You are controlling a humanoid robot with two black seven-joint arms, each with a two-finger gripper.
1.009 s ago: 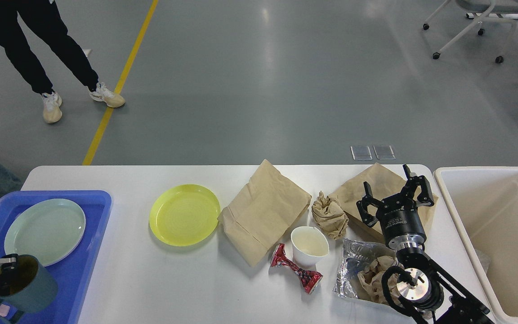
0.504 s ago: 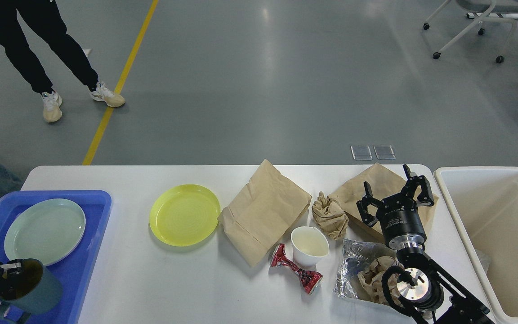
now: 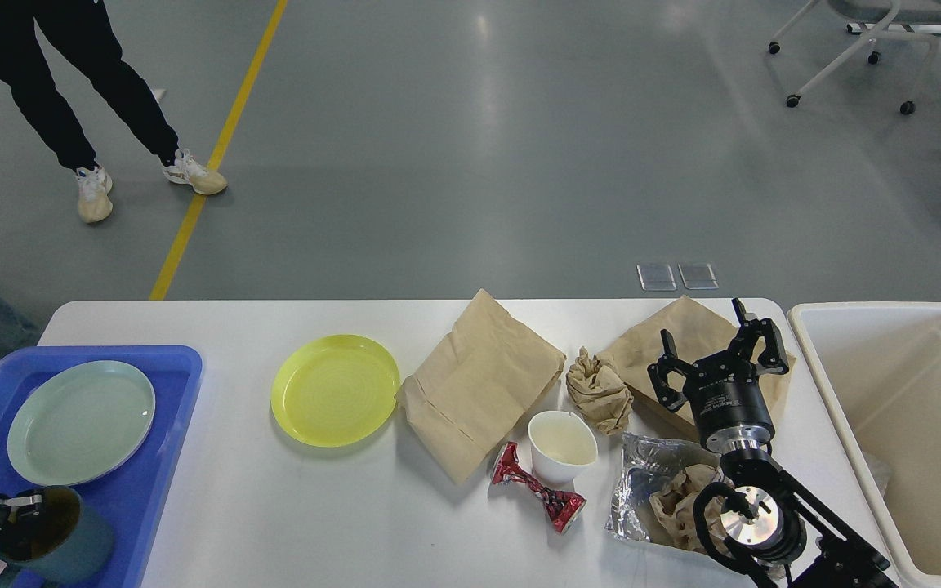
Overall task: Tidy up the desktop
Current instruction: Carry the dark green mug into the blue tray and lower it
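The desktop, a white rounded tabletop, fills the lower half of the view and serves as the landmark here. Off its right end stands the cream bin, open-topped and close by, probably so rubbish can be dropped straight in. On its left end sits the blue tray, which looks like the collecting place for dishes: a pale green plate lies in it.

Right of the desktop's middle lies a flat brown paper bag, with a second bag nearer the right end, partly under my right gripper, whose fingers are spread apart over it and hold nothing. A yellow plate rests left of centre, not yet in the tray.

At the desktop's near left corner, my left gripper is releasing the rim of a dark teal mug, set down in the tray.
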